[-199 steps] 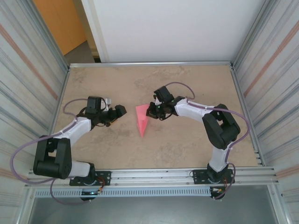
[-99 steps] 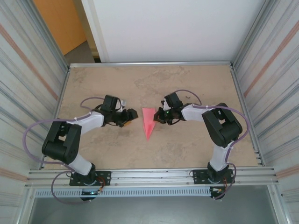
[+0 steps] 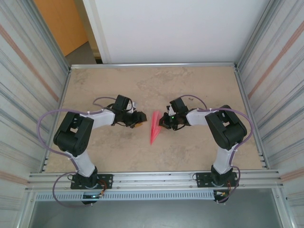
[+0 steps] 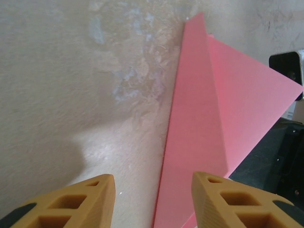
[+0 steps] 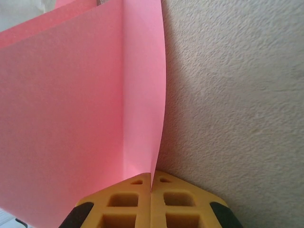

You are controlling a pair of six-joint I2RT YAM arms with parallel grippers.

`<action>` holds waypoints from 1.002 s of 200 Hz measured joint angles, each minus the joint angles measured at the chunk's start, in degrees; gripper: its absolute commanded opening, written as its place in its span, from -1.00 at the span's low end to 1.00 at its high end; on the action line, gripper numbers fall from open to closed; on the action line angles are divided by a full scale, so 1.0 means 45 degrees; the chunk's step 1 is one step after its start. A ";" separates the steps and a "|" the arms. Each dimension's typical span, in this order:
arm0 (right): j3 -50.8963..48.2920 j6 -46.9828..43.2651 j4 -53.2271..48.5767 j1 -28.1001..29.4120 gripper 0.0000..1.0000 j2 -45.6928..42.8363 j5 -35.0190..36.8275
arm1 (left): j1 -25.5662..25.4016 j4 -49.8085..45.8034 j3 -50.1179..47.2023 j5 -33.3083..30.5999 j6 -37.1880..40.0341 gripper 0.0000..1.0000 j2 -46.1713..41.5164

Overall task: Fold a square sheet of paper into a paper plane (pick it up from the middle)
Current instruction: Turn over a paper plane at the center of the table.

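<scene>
lying on the bare middle of the mottled beige tabletop (image 3: 199,90) is the thin pink-red sheet of paper (image 3: 154,130), creased into a narrow triangle whose sharp point aims at the near edge. striped walls (image 3: 28,71) close in both sides, a white panel (image 3: 180,28) stands behind the far edge with an orange door (image 3: 59,21) beside it, and a slotted metal rail (image 3: 152,179) runs across the front. nothing lies between the 2 grippers except the paper itself.

the left arm folds back sharply at its elbow, its forearm running low and rightward, a loose purple cable (image 3: 47,121) looping off it. the left gripper (image 3: 140,119) sits just beside the paper's left edge. in its wrist view the 2 yellow fingers (image 4: 90,204) stand apart with bare table and the paper's edge between them and nothing clamped; the paper (image 4: 209,95) passes by the right finger, and whether they touch i cannot tell.

the right arm mirrors it, elbow out to the right, forearm reaching left. the right gripper (image 3: 163,121) is closed tight on the paper's right flap, which rises from its pinched fingertips (image 5: 137,187) as a tall creased pink sheet (image 5: 71,104).
</scene>
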 measured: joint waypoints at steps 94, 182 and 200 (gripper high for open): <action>-0.0005 0.0000 -0.0005 0.0000 -0.88 0.0000 0.0000 | -0.0646 -0.0107 0.0933 0.0131 0.0194 -0.24 0.0175; -0.0005 0.0000 -0.0015 -0.0029 -0.88 -0.0024 0.0005 | -0.1273 -0.2715 0.2681 -0.1151 0.0981 -0.66 0.1360; -0.0005 0.0000 -0.0019 -0.0087 -0.88 -0.0112 0.0000 | -0.1277 -0.3099 0.2875 -0.1370 0.1098 -0.76 0.1438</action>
